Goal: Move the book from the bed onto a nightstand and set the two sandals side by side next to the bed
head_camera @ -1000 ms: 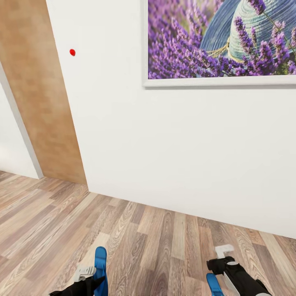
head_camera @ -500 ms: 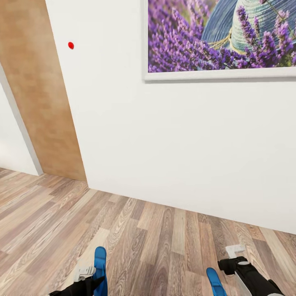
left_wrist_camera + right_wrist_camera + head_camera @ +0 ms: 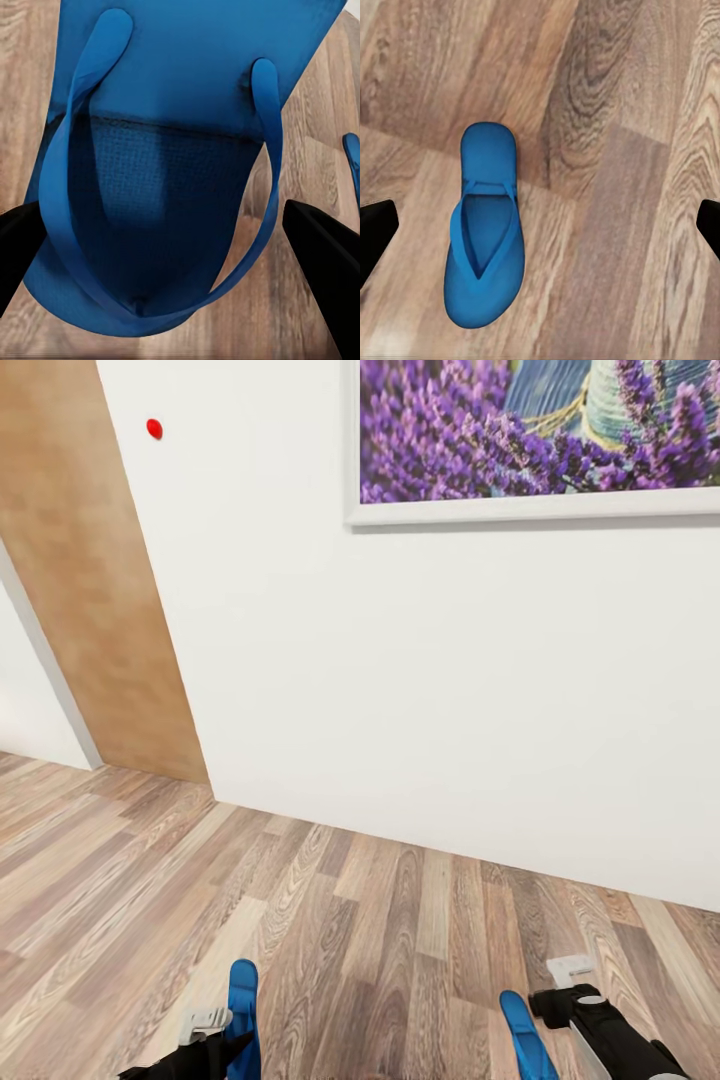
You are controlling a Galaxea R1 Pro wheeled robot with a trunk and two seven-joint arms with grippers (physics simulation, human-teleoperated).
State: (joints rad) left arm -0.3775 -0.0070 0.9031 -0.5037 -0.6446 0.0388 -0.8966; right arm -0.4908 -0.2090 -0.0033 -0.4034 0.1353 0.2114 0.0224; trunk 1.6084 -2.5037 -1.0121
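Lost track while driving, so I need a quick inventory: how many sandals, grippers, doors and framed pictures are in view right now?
Blue sandals: 2, one between the left gripper's fingers, one flat on the floor
Grippers: 2, left gripper, right gripper
Wooden doors: 1
Lavender pictures: 1
Total: 6

Wall (image 3: 400, 690): I see plain white, meeting the floor along a slanted line.
Door (image 3: 90, 600): brown wood, at my left.
Red dot (image 3: 154, 428): small, on the wall beside the door.
Lavender picture (image 3: 540, 435): white-framed, high at my right.
Floor (image 3: 330, 930): light wood planks.
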